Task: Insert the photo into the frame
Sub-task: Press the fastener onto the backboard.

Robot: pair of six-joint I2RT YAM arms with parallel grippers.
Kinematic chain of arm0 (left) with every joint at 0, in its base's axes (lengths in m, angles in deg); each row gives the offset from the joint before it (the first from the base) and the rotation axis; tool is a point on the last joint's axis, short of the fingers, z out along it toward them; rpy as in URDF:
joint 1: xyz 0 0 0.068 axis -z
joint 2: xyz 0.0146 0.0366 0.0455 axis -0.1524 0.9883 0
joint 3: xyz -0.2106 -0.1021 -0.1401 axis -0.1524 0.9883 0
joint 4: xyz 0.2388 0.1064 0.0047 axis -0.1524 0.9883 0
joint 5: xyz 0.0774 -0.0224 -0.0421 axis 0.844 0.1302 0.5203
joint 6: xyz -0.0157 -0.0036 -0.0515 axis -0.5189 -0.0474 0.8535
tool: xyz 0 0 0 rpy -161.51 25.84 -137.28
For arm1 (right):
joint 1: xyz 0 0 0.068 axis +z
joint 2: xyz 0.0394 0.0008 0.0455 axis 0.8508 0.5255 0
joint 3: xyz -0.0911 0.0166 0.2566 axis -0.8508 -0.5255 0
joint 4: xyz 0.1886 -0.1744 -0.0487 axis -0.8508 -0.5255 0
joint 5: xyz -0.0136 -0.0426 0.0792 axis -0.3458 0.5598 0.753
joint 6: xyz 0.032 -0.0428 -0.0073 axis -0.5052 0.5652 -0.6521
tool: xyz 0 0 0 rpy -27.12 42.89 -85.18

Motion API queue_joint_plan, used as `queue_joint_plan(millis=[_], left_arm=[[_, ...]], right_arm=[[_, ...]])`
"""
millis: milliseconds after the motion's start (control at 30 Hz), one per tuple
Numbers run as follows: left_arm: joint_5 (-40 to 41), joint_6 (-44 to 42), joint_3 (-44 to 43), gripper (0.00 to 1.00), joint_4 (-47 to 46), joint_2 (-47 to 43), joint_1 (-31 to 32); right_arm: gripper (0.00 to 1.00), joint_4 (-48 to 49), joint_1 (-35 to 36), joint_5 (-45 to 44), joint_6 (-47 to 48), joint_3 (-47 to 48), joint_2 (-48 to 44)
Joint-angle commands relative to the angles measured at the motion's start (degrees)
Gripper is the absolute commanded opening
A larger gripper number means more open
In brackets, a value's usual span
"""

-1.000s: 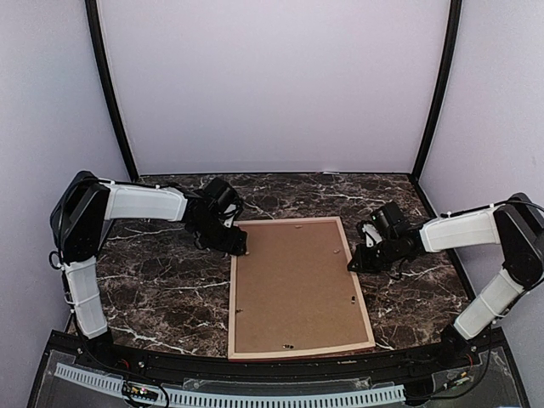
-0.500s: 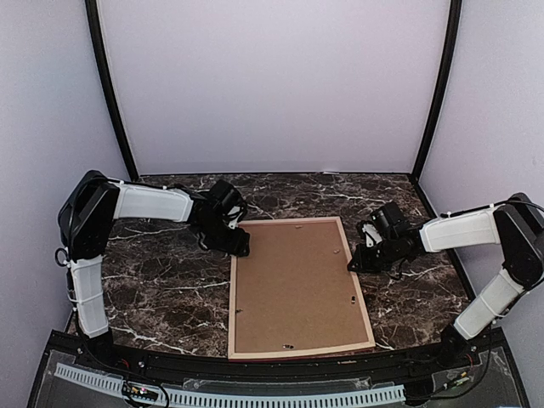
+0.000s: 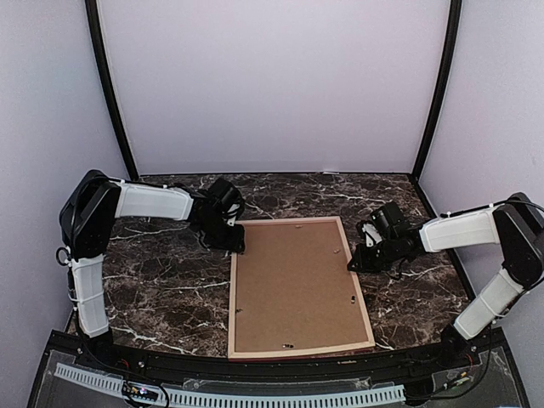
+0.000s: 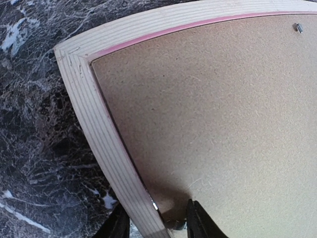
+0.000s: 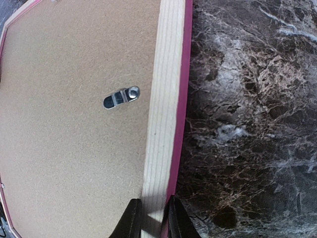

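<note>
Top external view shows the frame (image 3: 301, 349) lying flat, back side up, on the dark marble table (image 3: 161, 280), near the middle and reaching almost to the near edge, with a brown backing board (image 3: 293, 285) filling its opening. The left gripper (image 3: 235, 245) is down at the frame's far left corner, and the right gripper (image 3: 355, 263) is down at the right rail, about a third of the way along it from the far end. In the left wrist view the two jaws stand apart astride the pale, ribbed left rail just below the corner, one over the marble and one over the board. A gap shows between the inner jaw and the rail, so they are not seen pinching it. A thin pink lip runs along the inner edge of the rail there. In the right wrist view the jaws sit close on either side of the right rail, clamped on it, the outer one against its pink side edge. A small silver turn clip (image 5: 121, 97) lies on the board just beside that rail, a little ahead of the jaws
</note>
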Motion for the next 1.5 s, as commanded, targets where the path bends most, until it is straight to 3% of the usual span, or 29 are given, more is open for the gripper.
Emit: queue_joint_plan(millis=[0,1000,1200,1467], left_arm=[[-1.63,1.32,-0.23,0.39,-0.2,2.16,0.39],[-7.57,-1.01,0.65,0.25,7.41,-0.51,0.4],[-6.73,-1.26,-1.44,0.33,7.79,-1.57,0.4],[-5.11,-0.08,0.55,0.54,4.48,-5.87,0.4]], right_arm=[[0.18,2.11,0.62,1.54,0.12,-0.82,1.58],[0.18,2.23,0.6,1.19,0.26,-0.1,2.8],[0.18,2.11,0.62,1.16,0.31,-0.28,2.66],[0.18,2.17,0.62,1.13,0.17,-0.21,2.6]])
